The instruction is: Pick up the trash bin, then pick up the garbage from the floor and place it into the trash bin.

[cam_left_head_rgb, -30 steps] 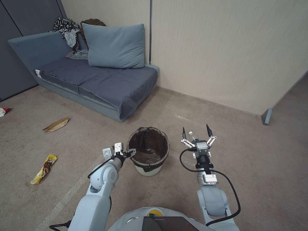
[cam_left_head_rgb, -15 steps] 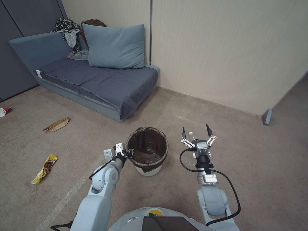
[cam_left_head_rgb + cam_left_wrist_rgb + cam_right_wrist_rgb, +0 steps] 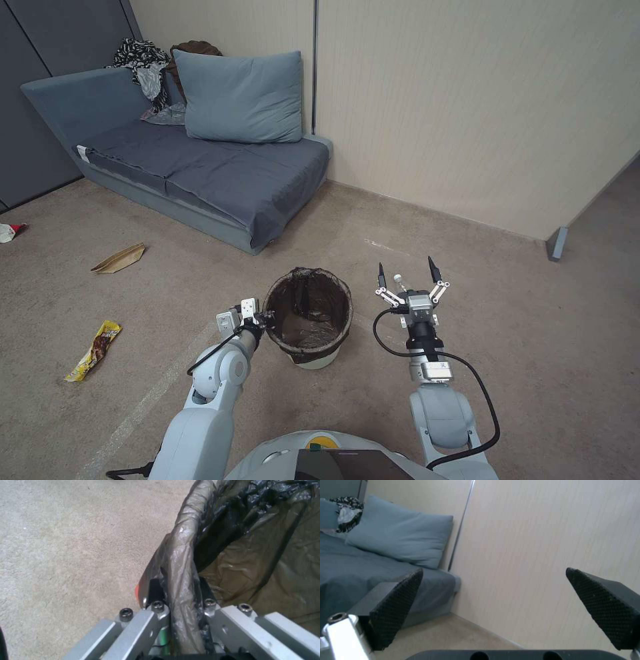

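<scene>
My left gripper is clamped on the near-left rim of the trash bin; in the left wrist view one finger sits outside the bag-covered rim and the other inside, pinching the dark liner between them. The bin is tilted slightly, its white base showing below the bag, on the carpet in front of me, near the corner of the sofa.

My right gripper is held up to the right of the bin, apart from it, fingers spread wide with nothing between them.

Garbage on the carpet, well to the left: yellow wrapper, flat brown paper bag, red-and-white wrapper at the left edge.
</scene>
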`<state>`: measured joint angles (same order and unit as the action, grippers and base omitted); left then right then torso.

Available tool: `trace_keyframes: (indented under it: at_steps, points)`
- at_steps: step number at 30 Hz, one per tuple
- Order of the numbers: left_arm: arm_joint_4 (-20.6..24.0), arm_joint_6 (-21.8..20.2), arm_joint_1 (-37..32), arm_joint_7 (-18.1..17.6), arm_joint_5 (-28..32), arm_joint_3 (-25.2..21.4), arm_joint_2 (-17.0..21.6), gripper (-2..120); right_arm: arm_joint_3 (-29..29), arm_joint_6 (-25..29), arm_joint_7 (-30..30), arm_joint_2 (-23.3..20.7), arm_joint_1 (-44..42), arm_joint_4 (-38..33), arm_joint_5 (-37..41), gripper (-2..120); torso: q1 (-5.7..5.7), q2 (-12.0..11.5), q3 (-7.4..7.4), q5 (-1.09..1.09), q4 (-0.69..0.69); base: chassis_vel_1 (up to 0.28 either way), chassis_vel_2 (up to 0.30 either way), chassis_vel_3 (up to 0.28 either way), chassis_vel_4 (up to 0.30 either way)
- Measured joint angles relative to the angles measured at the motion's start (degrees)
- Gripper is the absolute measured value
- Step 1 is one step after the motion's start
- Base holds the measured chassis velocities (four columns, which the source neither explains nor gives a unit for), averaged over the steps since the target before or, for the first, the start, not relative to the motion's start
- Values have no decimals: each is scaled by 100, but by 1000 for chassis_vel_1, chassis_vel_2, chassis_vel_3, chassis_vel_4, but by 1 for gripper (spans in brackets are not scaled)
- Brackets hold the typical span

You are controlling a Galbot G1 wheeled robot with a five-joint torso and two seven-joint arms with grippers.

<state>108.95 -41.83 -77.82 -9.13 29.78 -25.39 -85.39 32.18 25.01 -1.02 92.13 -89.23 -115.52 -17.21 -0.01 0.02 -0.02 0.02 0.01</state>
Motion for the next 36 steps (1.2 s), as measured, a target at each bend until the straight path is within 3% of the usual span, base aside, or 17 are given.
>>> trace_keyframes:
  at_steps: [7, 12, 21, 24, 28, 36]
  points:
    - [142, -5, -112, -70, -35, -18, 25, 4, 114, 11, 343, 0, 28, -59, 98, 100, 0, -1, 2, -6, -2, 0, 0, 0, 0]
    - [358, -35, -234, -203, -44, -32, 111, 2, 126, 71, 273, 0, 96, -30, -26, 100, 1, -2, 4, -9, -3, 0, 0, 0, 0]
    - [1264, -73, -686, -309, -12, -175, 450, 0, -130, 265, 52, 0, 161, 109, 250, 100, 1, -3, 4, -6, 0, 0, 0, 0, 0]
    - [1763, -65, -890, -281, 13, -279, 632, 0, -106, 292, 51, 0, 164, 121, 257, 100, 1, -3, 2, -3, 0, 0, 0, 0, 0]
    - [2046, -62, -963, -162, -15, -289, 725, 0, -22, 341, 41, 1, 106, 105, 264, 100, 1, -3, 2, -3, -1, 0, 0, 0, 0]
    - [2167, -57, -990, -103, -74, -283, 737, 0, 13, 371, 41, 0, 82, 87, 264, 100, 1, -3, 2, -3, -2, 0, 0, 0, 0]
